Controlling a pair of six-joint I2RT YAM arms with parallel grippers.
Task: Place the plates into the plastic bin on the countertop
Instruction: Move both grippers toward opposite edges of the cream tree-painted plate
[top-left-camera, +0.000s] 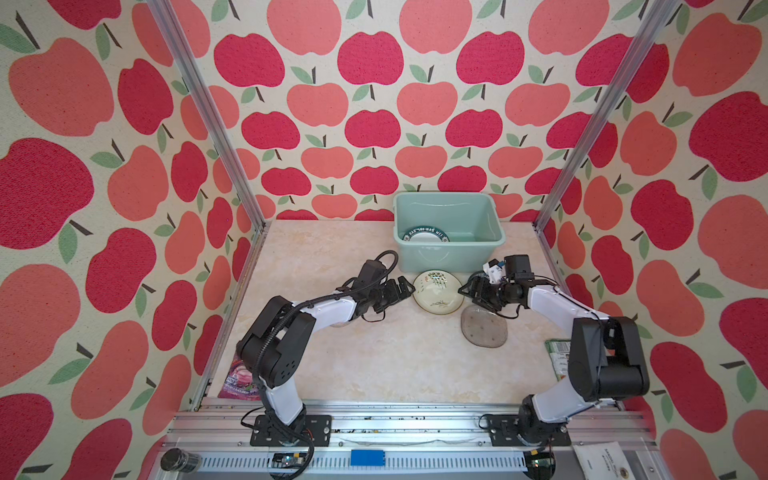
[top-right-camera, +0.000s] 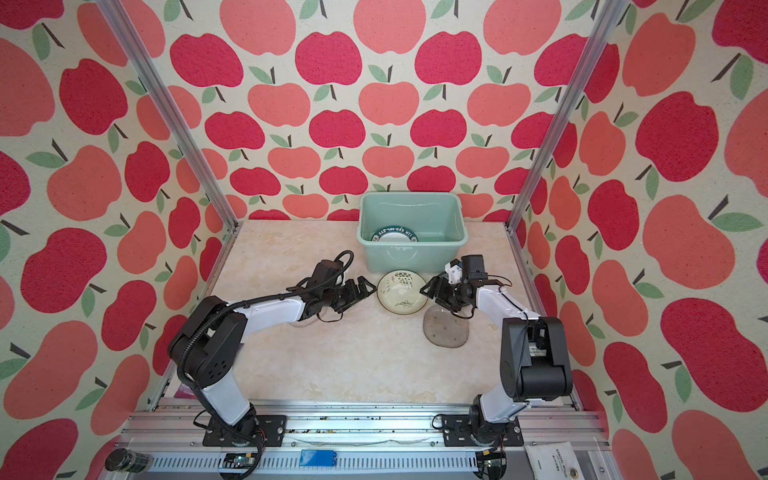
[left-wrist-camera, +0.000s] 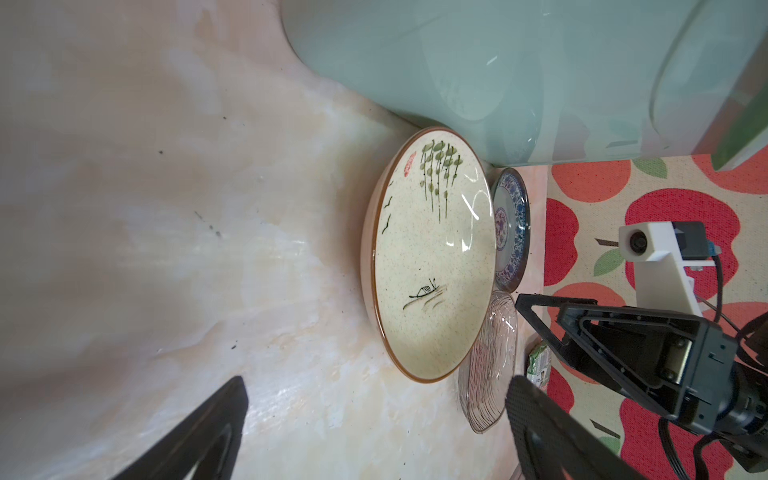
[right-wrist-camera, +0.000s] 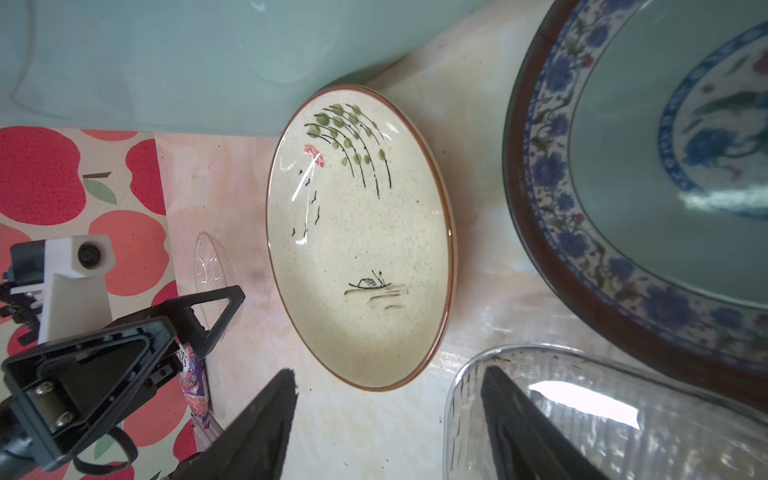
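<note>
A cream plate (top-left-camera: 438, 291) (top-right-camera: 402, 291) painted with a willow and a boat lies flat on the countertop (top-left-camera: 374, 365), just in front of the mint plastic bin (top-left-camera: 449, 257) (top-right-camera: 411, 255). Inside the bin rests a white plate with a dark lettered rim (top-left-camera: 424, 237). My left gripper (top-left-camera: 409, 289) (left-wrist-camera: 376, 386) is open just left of the cream plate (left-wrist-camera: 432, 253). My right gripper (top-left-camera: 463, 291) (right-wrist-camera: 390, 374) is open on its right, one finger over a clear glass plate (right-wrist-camera: 582, 415) (top-left-camera: 484, 328) whose rim lies between the jaws. A blue patterned plate (right-wrist-camera: 644, 166) (left-wrist-camera: 511, 228) sits beside it.
A purple snack packet (top-left-camera: 239, 382) lies at the left front edge and a green one (top-left-camera: 559, 357) at the right edge. Another clear glass plate (right-wrist-camera: 212, 262) shows beneath the left arm. Apple-patterned walls and aluminium rails enclose the counter.
</note>
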